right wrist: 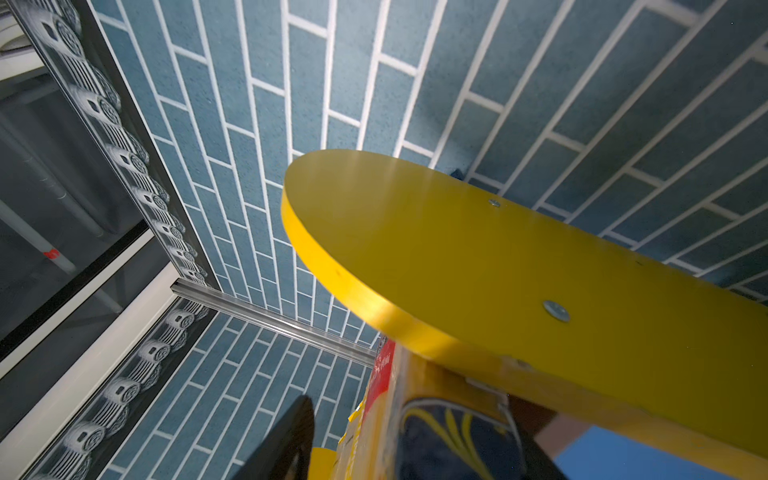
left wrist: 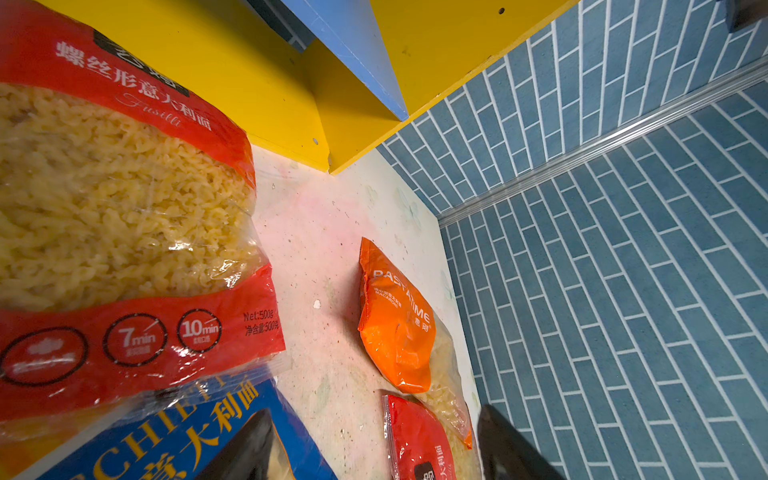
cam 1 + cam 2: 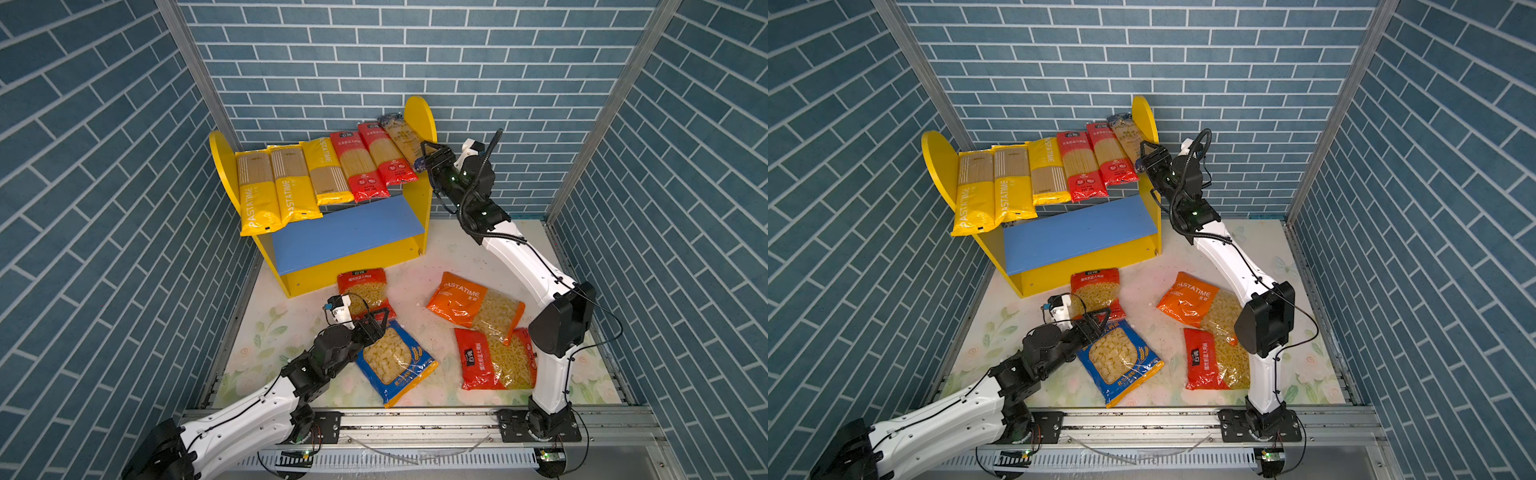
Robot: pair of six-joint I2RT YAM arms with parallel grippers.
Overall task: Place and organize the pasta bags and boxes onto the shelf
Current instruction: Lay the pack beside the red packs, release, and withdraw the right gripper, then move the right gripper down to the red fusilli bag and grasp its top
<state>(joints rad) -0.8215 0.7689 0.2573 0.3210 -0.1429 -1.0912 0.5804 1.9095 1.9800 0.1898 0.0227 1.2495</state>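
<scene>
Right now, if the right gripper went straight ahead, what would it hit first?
Likely the dark-blue spaghetti pack on the shelf, lying between the open jaws of the right gripper.

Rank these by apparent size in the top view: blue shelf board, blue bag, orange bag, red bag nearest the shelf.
Largest: blue shelf board.
Next: blue bag and orange bag, too alike to rank.
Smallest: red bag nearest the shelf, partly hidden by the left arm.

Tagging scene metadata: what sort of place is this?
Probably a lab robot cell dressed as a pantry, not a real shop: brick-print panels for walls, arms bolted to an aluminium rail, and a small toy-coloured shelf holding spaghetti packs.
</scene>
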